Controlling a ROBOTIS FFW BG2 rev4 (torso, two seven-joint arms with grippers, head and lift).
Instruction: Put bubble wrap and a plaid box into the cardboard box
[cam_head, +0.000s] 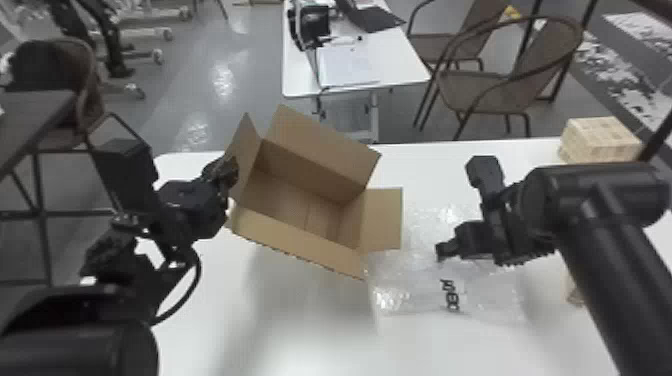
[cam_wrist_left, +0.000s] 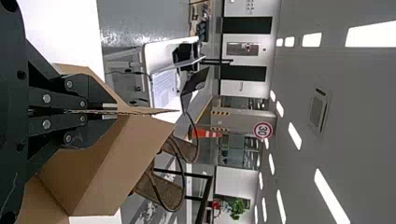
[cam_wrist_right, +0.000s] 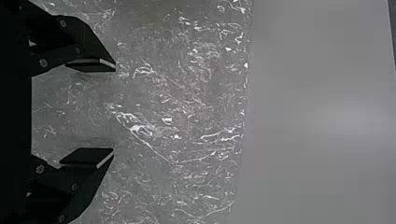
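Observation:
The open cardboard box (cam_head: 300, 195) is held tilted above the table. At its left flap (cam_head: 243, 150) is my left gripper (cam_head: 226, 172); in the left wrist view the left gripper (cam_wrist_left: 100, 112) is shut on that flap (cam_wrist_left: 149, 111), seen edge-on. Clear bubble wrap (cam_head: 480, 292) lies flat to the right of the box. Above it is my right gripper (cam_head: 464, 212); the right wrist view has the right gripper (cam_wrist_right: 114, 109) open, nothing between its fingers, over the bubble wrap (cam_wrist_right: 187, 93). The beige plaid box (cam_head: 600, 140) sits at the table's back right.
Part of another beige object (cam_head: 574, 292) shows beside the right forearm on the white table (cam_head: 300, 325). Beyond the table stand a smaller white table (cam_head: 400, 70) with a laptop and papers, and brown chairs (cam_head: 500, 90).

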